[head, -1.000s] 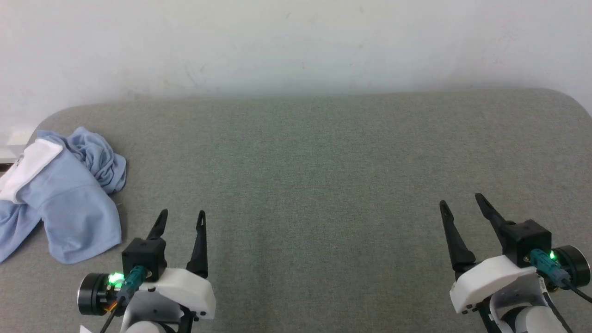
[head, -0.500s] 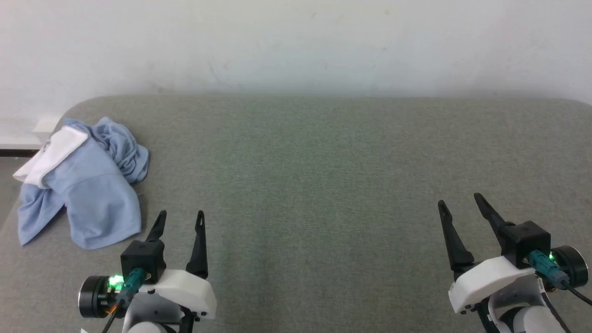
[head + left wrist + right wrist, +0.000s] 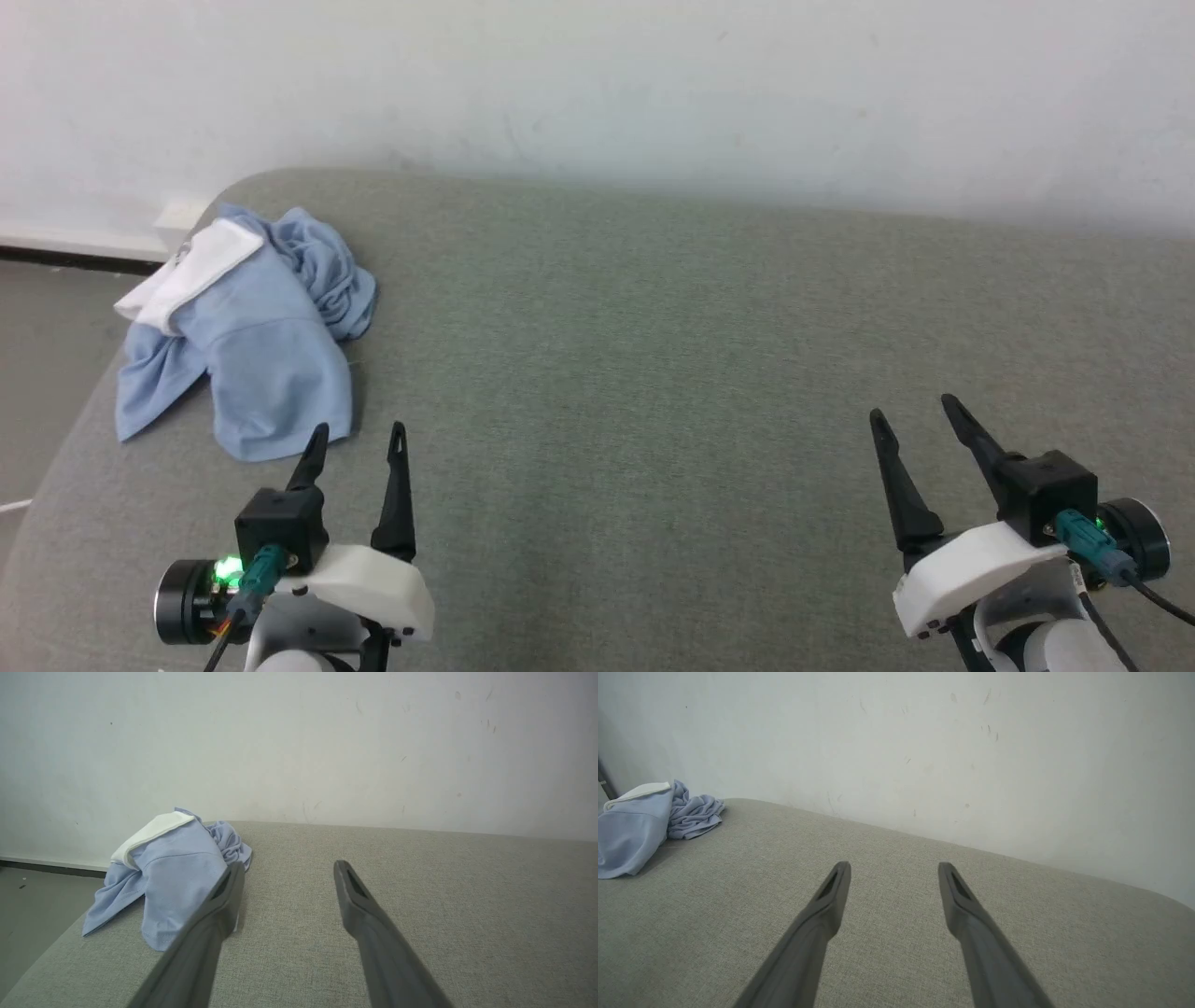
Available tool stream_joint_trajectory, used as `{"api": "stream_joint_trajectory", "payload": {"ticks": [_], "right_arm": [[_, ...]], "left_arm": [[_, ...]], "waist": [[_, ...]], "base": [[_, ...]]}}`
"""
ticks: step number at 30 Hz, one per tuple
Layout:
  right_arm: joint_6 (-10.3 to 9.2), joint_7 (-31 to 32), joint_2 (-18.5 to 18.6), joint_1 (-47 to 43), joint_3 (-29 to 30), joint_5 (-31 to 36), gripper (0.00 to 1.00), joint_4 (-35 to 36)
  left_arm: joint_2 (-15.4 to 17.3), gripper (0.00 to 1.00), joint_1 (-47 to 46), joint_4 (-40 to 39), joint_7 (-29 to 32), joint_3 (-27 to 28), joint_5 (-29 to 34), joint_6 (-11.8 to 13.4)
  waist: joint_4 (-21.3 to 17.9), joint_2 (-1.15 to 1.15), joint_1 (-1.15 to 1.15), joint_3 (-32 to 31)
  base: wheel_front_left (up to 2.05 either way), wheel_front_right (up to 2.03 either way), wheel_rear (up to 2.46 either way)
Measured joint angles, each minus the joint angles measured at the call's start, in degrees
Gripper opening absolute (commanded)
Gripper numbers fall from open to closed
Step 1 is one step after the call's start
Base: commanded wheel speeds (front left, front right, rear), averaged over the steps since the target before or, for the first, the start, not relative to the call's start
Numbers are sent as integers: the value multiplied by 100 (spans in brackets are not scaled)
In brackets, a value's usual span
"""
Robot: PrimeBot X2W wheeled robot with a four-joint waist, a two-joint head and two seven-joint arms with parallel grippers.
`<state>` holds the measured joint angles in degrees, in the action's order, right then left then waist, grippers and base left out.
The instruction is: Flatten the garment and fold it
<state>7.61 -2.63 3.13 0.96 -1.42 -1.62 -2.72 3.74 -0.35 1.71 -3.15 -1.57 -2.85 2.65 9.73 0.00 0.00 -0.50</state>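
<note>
One garment (image 3: 261,355), two pincers, left pincer (image 3: 360,429), right pincer (image 3: 911,408), one table (image 3: 653,373)

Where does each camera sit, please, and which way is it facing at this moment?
Head view: on the robot's head, looking forward and down at the grey padded surface and wall; left gripper lower left, right gripper lower right, both open.
Left wrist view: on the left wrist, looking along its own fingers towards the garment.
Right wrist view: on the right wrist, looking along its own fingers over bare surface to the wall.
Shared: all three show the crumpled garment at their left.
</note>
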Motion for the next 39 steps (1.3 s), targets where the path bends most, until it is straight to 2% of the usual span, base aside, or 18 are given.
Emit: {"api": "stream_joint_trajectory", "payload": {"ticks": [15, 39], "right_arm": [[0, -103, -1, 32, -103, -101, 100, -149], [0, -280, -2, 138, -283, -225, 100, -303]], "left_arm": [[51, 100, 2, 51, -153, -38, -138, 155], [121, 100, 4, 160, -456, -165, -425, 453]], "waist": [[600, 0, 0, -36], [1314, 0, 0, -3]], "base": [[-4, -4, -4], [-1, -1, -1]]}}
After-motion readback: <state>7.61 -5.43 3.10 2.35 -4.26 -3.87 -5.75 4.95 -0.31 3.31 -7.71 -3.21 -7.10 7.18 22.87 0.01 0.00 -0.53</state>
